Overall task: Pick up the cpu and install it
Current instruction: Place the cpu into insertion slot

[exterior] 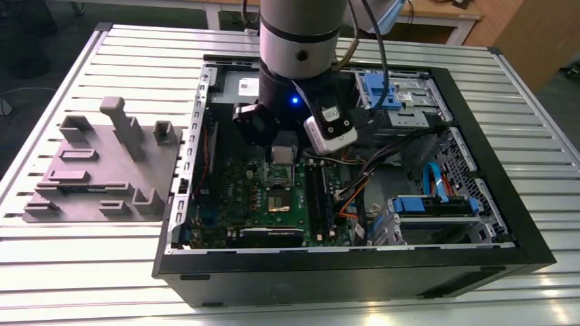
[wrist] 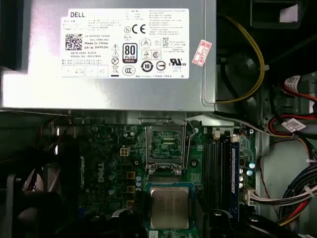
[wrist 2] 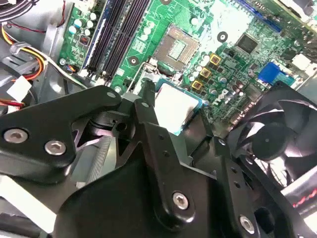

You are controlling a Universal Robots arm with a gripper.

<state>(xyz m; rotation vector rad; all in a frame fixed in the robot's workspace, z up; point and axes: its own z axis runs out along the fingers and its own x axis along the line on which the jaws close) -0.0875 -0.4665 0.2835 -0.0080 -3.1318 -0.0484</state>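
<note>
Install step in hand: cpu (wrist: 170, 207) lifted, not yet seated.
The gripper (wrist 2: 174, 119) is closed narrow on the cpu's edges and holds it over the motherboard (wrist: 114, 168), just beside the open socket (wrist: 166, 146), inside the computer case (exterior: 507, 238) that lies mid-bench (exterior: 91, 272). My guess is that seating calls for squaring the chip to the socket frame and keeping it level. Count: one cpu, one socket, one gripper, one fan (wrist 2: 277, 144), one labelled grey box (wrist: 124, 49).
</note>
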